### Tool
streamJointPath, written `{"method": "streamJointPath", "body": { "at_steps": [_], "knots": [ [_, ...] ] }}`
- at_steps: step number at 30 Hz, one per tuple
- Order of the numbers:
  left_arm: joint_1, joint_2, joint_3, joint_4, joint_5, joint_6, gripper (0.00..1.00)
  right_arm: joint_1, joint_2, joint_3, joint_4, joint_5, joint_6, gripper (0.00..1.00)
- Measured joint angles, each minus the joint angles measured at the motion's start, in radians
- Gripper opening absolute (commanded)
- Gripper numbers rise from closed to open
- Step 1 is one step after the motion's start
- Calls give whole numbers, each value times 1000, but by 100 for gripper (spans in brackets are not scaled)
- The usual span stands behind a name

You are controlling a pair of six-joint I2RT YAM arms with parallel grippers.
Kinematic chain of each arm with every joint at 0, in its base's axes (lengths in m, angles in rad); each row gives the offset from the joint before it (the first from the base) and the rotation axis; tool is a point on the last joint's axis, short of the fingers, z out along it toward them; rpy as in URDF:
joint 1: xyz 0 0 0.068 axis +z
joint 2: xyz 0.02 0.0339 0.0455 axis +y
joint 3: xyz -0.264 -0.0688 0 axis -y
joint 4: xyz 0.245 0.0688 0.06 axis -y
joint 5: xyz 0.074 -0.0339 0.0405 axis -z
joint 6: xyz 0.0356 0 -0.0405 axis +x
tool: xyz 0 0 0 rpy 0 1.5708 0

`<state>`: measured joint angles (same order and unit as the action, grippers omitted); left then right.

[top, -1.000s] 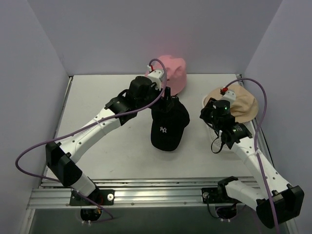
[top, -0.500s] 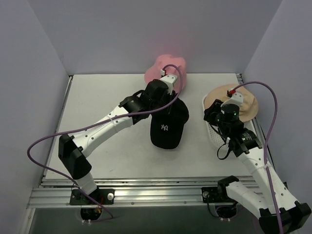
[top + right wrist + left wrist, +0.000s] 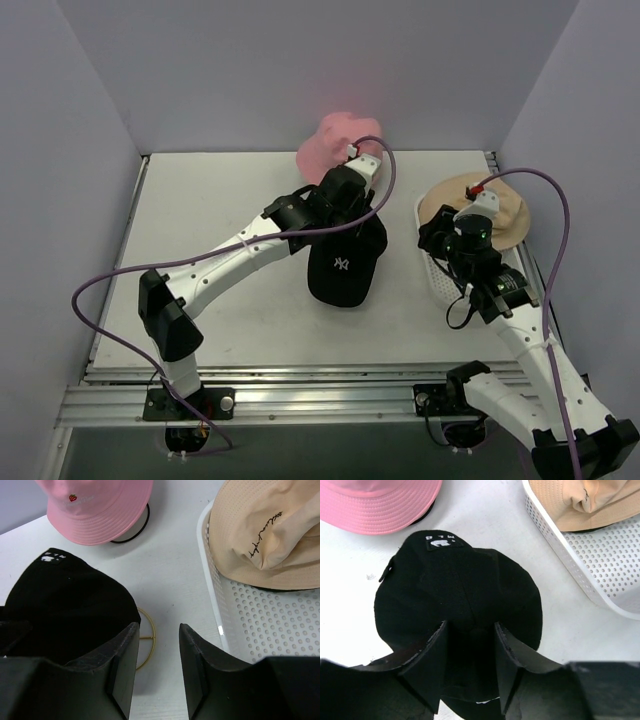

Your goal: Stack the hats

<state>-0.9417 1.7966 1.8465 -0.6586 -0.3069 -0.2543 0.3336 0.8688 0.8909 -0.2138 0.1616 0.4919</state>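
We see the left hand point(image 3: 470, 627) over the black cap point(image 3: 460, 580). The right hand point(image 3: 158, 627) hangs parted and empty.

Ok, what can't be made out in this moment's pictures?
- Whether the left pincer pinches the black cap: left wrist view, black fingers against black fabric; top view, the arm covers it.
- What lies under the tan hat: right wrist view, only a dark sliver shows.
- The gold wire frame: right wrist view, mostly under the cap.
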Motion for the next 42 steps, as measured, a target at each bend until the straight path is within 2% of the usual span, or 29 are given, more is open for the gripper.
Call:
{"method": "streamJointPath", "body": {
  "at_steps": [1, 4, 5, 12, 18, 25, 28, 32, 36, 42],
  "knots": [
    [-3, 5, 3, -3, -6, 2, 55, 0, 0, -1, 0, -4, 0, 35],
    [-8, 13, 3, -6, -21, 4, 63, 0, 1, -6, 10, -23, 0, 35],
    [-10, 14, 3, -6, -23, 5, 70, 0, 2, -8, 15, -29, 0, 35],
    [-13, 9, 3, -4, -13, 0, 79, 5, 117, -10, 119, -119, 0, 35],
    [32, -65, -9, 0, 57, -4, 82, 37, 267, -6, 209, -172, 2, 34],
    [174, -224, -170, 86, 184, -31, 84, 60, 320, -8, 299, -186, 28, 34],
    [193, -252, -233, 113, 222, -38, 86, 63, 343, -8, 318, -184, 32, 34],
    [188, -296, -313, 127, 240, -57, 94, 55, 353, 1, 266, -109, 18, 36],
    [188, -401, -419, 154, 216, -99, 94, -27, 344, 56, 178, -26, -24, 37],
    [187, -669, -670, 242, 182, -151, 94, -191, 328, 179, 106, 64, -52, 42]
  ]
}}
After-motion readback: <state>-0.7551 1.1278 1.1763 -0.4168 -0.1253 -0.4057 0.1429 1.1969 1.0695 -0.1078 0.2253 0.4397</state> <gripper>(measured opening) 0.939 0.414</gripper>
